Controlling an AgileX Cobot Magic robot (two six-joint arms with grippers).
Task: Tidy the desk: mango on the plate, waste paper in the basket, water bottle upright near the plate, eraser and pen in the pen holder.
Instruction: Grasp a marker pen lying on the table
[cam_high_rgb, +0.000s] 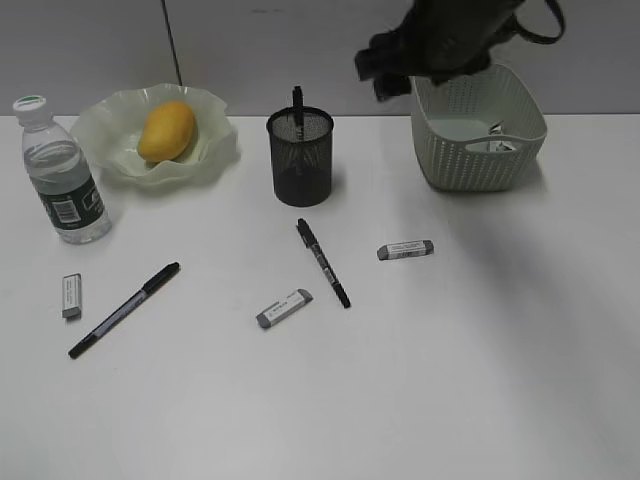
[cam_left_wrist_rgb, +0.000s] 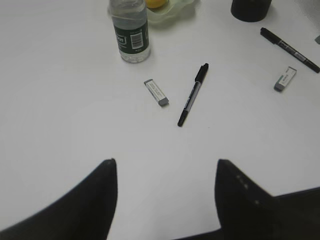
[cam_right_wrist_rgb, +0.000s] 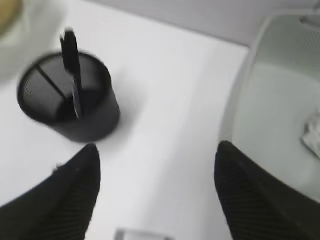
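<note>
Both grippers are seen with jaws spread and nothing held: the right gripper is raised above the table between the pen holder and the basket, blurred in the exterior view, and the left gripper is held over bare table short of the nearest things. The mango is found lying in the plate at the back left, and the water bottle is stood upright just beside the plate's front left. A white crumpled scrap, taken to be the waste paper, is seen inside the basket. One pen is stood in the pen holder. Two more pens and three erasers are left lying on the table in front.
</note>
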